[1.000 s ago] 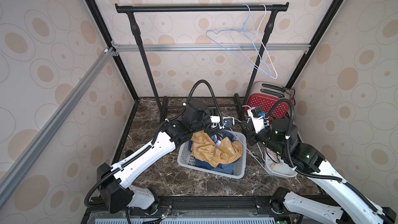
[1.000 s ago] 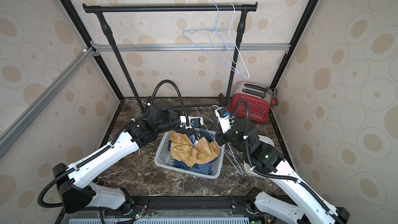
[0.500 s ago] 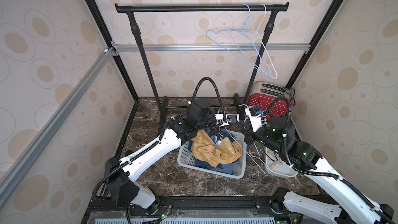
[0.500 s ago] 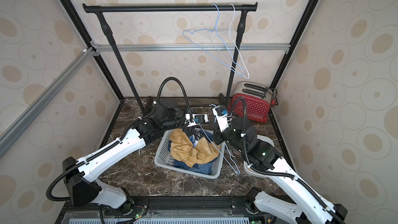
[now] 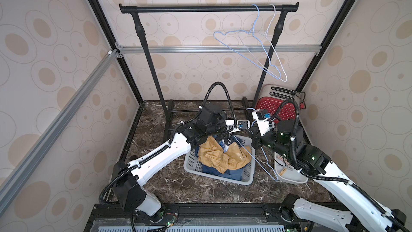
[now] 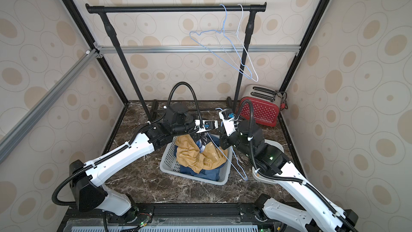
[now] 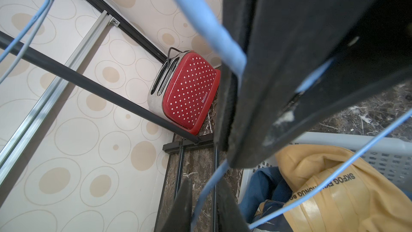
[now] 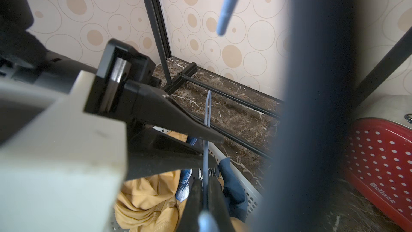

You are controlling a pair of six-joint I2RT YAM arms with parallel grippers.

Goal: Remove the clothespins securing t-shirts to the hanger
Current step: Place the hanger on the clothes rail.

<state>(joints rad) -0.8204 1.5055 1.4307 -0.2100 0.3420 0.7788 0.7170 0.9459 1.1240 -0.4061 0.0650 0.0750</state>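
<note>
A blue wire hanger (image 5: pixel 256 159) (image 6: pixel 227 158) slants bare over the grey basket (image 5: pixel 191 164), held at its top by my right gripper. My left gripper (image 5: pixel 233 133) (image 7: pixel 205 197) is partly open around its wire. My right gripper (image 5: pixel 253 128) (image 8: pixel 205 197) is shut on the same wire close by, and its dark fingers (image 7: pixel 278 63) fill the left wrist view. The t-shirts lie crumpled in the basket: a mustard yellow one (image 5: pixel 220 157) on top of blue ones (image 5: pixel 223 172). No clothespins can be made out.
The black rack (image 5: pixel 207 8) carries a bare blue hanger (image 5: pixel 245 47) and a bare white hanger (image 5: pixel 276 59). A red toaster (image 5: pixel 276 110) stands at the back right. A white tray (image 5: pixel 287 177) with small bits sits under my right arm.
My left arm has reached right to the hanger beside the right gripper, and its jaws are still open around the wire. The right gripper kept its grip and lifted slightly.
</note>
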